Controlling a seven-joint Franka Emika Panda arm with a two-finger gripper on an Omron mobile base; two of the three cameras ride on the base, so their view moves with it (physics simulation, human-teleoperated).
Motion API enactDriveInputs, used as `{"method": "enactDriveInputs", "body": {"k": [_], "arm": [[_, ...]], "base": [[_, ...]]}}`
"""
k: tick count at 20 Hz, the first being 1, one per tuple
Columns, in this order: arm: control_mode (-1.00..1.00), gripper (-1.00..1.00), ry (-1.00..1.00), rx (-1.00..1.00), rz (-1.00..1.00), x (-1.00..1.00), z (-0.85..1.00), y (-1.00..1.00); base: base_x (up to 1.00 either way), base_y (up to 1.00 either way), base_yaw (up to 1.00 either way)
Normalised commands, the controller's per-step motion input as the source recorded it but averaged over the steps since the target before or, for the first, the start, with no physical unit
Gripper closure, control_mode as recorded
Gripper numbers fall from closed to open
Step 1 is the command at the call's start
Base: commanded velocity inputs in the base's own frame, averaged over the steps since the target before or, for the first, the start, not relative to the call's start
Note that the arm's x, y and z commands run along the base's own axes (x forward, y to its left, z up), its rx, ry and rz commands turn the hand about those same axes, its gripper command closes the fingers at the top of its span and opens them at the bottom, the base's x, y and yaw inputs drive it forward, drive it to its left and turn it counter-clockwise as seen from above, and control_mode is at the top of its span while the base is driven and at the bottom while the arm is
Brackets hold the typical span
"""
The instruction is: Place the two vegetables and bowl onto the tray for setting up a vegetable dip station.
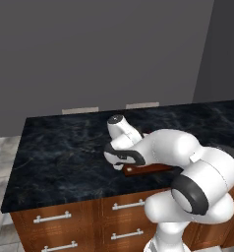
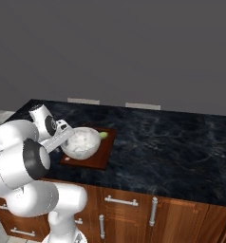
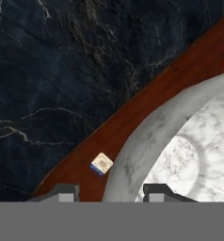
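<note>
Sitting on the tray [image 2: 101, 159], the bowl [image 2: 81, 143] looks like white marbled stone or ceramic: rigid, probably fairly heavy for its size, smooth and so likely slippery, and apt to chip if dropped. Its thick rounded rim is the sensible place to take hold, one finger inside and one outside, since the body is too wide to span. In the hand view that is how things stand: the rim of the bowl [image 3: 147, 136] curves up between the two dark fingertips [image 3: 157, 192], one over the marbled inside and the other over the reddish-brown tray [image 3: 147, 103] by its small white spot [image 3: 102, 164]. The gripper [image 3: 109, 193] straddles the rim with the jaws parted; whether the pads actually press on it I cannot tell. From the right base view the gripper [image 2: 67, 134] sits at the bowl's near-left edge, and a green vegetable [image 2: 103, 135] peeks out just behind the bowl on the tray. The tray lies on the dark marble counter [image 2: 172, 137], near its front edge.
</note>
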Motion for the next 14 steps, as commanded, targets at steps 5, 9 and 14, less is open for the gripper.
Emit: {"method": "enactDriveInputs", "body": {"k": [5,9,14], "arm": [[-1.00,-1.00,0.00,0.00,0.00,-0.03,0.24,0.00],[-1.00,-1.00,0.00,0.00,0.00,-0.20,0.51,-0.03],[-1.00,-1.00,0.00,0.00,0.00,-0.49,0.47,-0.16]], "base": [[0.00,0.00,0.00],[0.00,0.00,0.00],[0.00,0.00,0.00]]}}
